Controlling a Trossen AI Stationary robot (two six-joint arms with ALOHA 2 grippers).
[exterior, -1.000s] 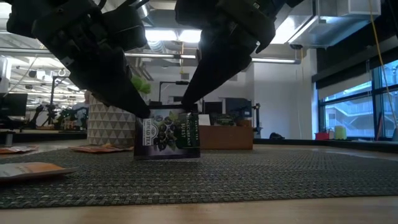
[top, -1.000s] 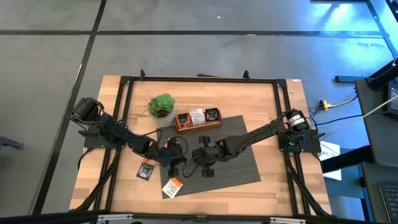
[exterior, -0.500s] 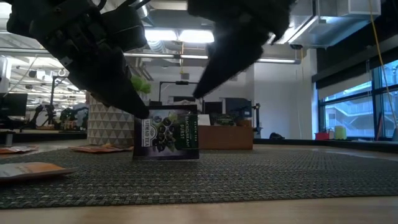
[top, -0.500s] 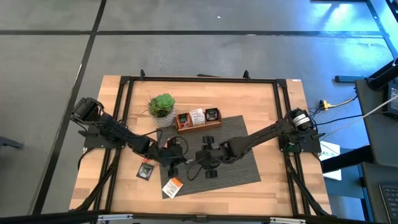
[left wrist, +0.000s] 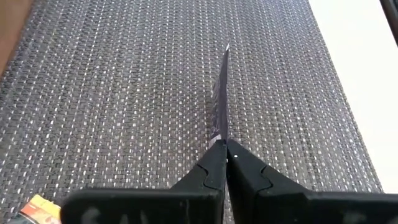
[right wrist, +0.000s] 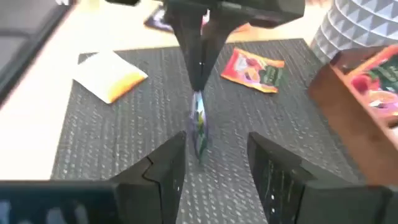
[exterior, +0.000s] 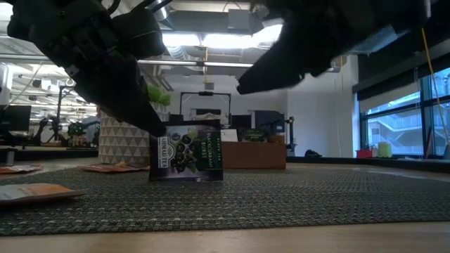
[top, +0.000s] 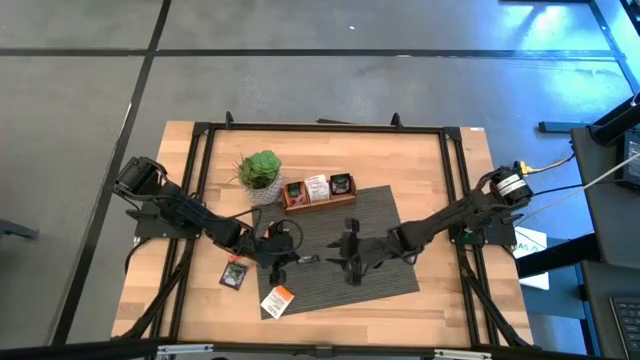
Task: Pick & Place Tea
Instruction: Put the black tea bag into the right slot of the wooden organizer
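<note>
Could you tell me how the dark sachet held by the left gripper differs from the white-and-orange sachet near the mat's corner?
The dark sachet stands on edge on the mat, pinched by the shut left gripper; the white-and-orange sachet lies flat, untouched. The dark one bears dark berry print, the other an orange patch. Both are small, squarish packets.

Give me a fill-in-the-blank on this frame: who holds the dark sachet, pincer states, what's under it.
1. The dark tea sachet stands on edge on the grey ____.
2. The ____ pincer is shut on its edge.
3. The right pincer is ____, clear of the sachet.
4. The wooden tray sits beside the potted ____.

Missing words: mat; left; open; plant
</note>
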